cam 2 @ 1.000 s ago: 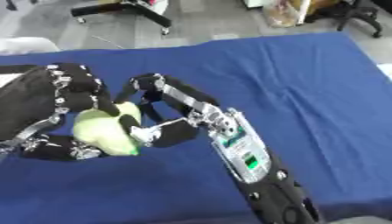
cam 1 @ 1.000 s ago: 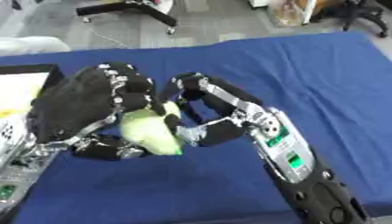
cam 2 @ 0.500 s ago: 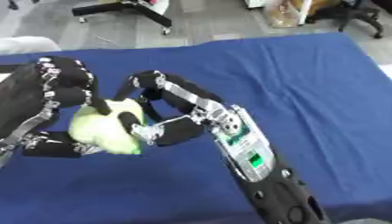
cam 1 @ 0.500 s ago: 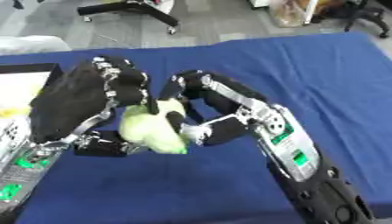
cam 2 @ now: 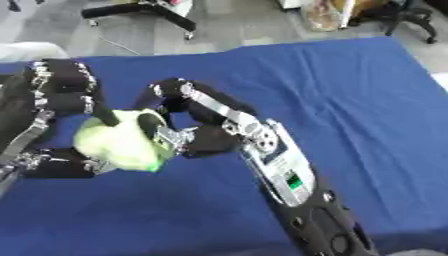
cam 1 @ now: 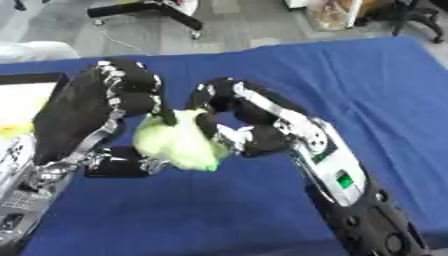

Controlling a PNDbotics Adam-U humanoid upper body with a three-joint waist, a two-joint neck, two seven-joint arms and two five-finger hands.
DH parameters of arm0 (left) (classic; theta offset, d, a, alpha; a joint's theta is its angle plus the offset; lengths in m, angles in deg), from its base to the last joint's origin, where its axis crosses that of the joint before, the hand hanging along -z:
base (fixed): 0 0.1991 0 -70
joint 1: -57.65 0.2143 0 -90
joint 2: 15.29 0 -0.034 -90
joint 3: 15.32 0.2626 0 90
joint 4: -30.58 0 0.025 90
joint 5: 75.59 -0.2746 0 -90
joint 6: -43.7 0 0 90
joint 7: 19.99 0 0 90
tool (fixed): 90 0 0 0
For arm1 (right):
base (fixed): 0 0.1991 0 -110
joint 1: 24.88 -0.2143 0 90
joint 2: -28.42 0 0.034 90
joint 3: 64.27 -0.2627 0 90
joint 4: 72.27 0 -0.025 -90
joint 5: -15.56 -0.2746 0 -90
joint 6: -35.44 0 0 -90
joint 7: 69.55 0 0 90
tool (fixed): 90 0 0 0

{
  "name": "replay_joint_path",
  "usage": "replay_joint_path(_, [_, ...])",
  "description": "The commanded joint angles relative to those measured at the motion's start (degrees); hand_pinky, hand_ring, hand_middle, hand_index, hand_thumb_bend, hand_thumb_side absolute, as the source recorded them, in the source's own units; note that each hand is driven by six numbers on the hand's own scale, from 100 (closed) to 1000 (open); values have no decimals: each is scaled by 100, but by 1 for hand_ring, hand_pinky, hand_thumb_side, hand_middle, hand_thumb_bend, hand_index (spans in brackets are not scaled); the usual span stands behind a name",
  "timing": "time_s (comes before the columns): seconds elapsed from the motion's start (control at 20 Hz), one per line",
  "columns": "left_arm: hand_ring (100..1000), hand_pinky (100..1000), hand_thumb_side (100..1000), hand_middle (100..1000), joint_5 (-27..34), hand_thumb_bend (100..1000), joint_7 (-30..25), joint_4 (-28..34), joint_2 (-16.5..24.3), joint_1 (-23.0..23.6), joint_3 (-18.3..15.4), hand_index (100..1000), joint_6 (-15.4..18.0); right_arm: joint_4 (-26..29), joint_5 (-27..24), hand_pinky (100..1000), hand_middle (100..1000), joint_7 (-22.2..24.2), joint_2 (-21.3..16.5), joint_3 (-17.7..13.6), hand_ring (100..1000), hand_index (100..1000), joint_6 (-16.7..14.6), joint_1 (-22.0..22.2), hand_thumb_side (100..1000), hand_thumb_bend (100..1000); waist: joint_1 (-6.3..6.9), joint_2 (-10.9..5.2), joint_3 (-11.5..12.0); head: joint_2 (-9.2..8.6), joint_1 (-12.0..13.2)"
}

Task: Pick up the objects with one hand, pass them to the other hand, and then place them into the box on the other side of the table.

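Note:
A pale green, rounded object (cam 1: 178,143) hangs above the blue table (cam 1: 367,80), held between my two hands. My left hand (cam 1: 86,114) comes in from the left; its fingers curl over the top of the object and its thumb lies beneath. From the lower right my right hand (cam 1: 264,136) reaches in, its fingers curled over the object's upper right side and its thumb against the side. The part of the object under both hands is hidden.
A box (cam 1: 31,78) with a dark rim and pale inside stands at the table's left edge, with something yellow (cam 1: 12,131) in it. Beyond the table's far edge is grey floor with a black wheeled stand (cam 1: 149,10).
The green object stays between both hands in nearly the same place. The left hand's fingers have lifted slightly and sit higher over the object.

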Motion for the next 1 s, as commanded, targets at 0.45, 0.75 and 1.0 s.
replay_joint_path(0.45, [310,384,100,308,151,466,154,47,-13,16,-153,430,-16,228,-42,716,768,-761,-48,-497,524,851,21,-60,757,100,6,-58,-22,30,-20])
replay_joint_path(0.75, [309,383,100,308,140,437,254,-32,-59,103,-189,430,-58,403,126,710,764,-1369,-68,-728,520,849,44,-96,701,100,5,-61,-14,30,-35])
replay_joint_path(1.0, [306,382,100,310,106,403,412,-101,-49,206,-340,431,-184,510,364,698,744,-1892,-99,-895,509,841,67,-91,658,100,3,-69,-8,30,23])
